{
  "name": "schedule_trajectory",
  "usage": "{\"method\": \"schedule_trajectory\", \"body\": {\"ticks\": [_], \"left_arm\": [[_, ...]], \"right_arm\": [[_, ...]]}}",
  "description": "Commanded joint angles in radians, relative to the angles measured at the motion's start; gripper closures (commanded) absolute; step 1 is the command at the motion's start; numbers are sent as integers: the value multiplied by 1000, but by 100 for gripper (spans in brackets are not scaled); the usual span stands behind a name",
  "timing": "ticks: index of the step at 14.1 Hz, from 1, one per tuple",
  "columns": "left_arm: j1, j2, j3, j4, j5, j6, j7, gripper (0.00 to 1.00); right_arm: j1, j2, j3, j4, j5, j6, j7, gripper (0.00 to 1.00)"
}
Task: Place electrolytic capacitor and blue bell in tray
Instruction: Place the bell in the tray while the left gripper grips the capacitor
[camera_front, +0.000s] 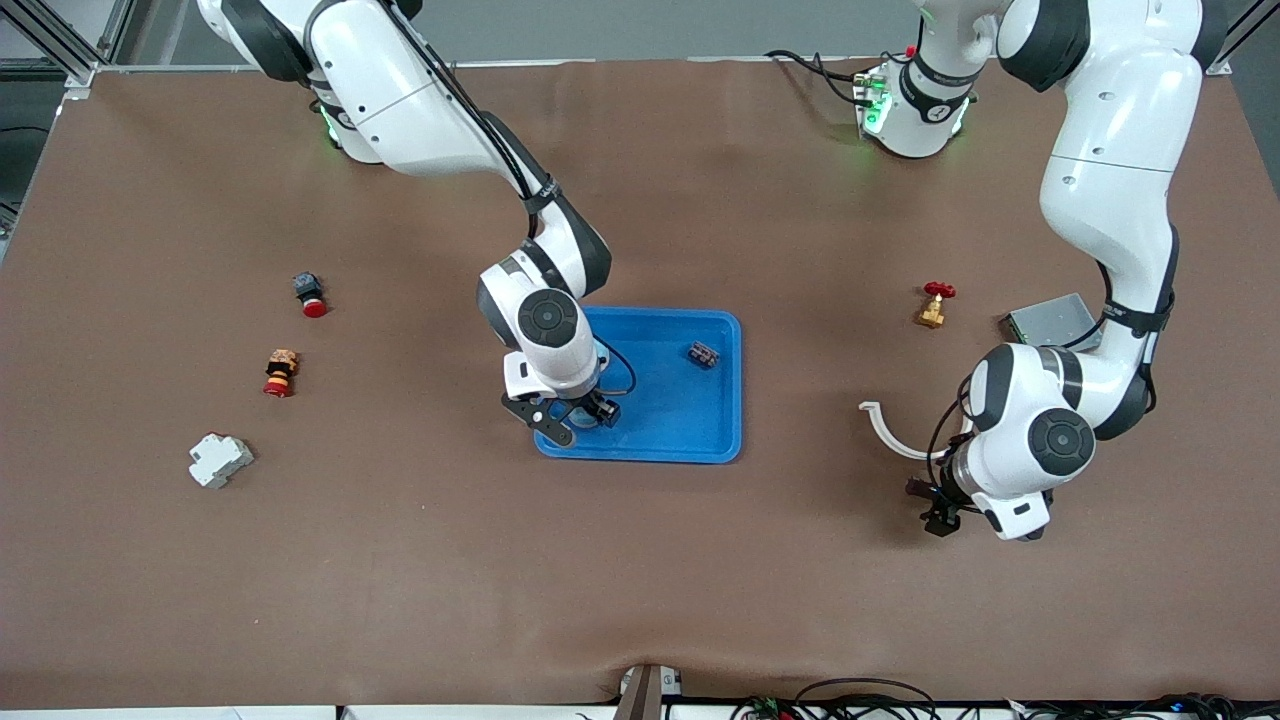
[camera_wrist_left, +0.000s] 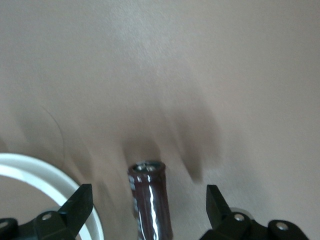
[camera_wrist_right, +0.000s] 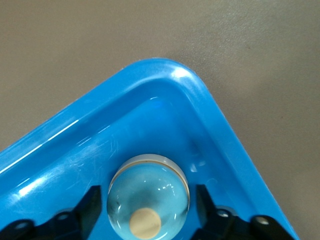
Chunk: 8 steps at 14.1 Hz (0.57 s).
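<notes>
Low over the tray, right gripper wide around blue bell; left gripper wide astride capacitor.

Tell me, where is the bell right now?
The bell sits in the blue tray, in the corner nearest the front camera at the right arm's end, between the open right gripper's fingers.

A shallow bright blue tray with rounded corners and a raised rim is seen near the middle of the table. A round bell, pale blue with a glossy dome and a tan button on top, is set upright inside the tray, in the corner nearest the front camera toward the right arm's end. A dark brown capacitor, a glossy cylinder with a silvery end, is seen on the brown table surface toward the left arm's end, well apart from the tray.
</notes>
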Motion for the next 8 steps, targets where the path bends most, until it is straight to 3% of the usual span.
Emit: {"method": "schedule_trajectory", "body": {"ticks": [1, 8], "left_arm": [[-12, 22, 6, 22, 23, -6, -1, 0], [-15, 27, 6, 20, 23, -3, -7, 0]], "right_arm": [[1, 14, 0, 35, -16, -15, 24, 0], [-41, -67, 9, 136, 4, -236, 7, 0]]}}
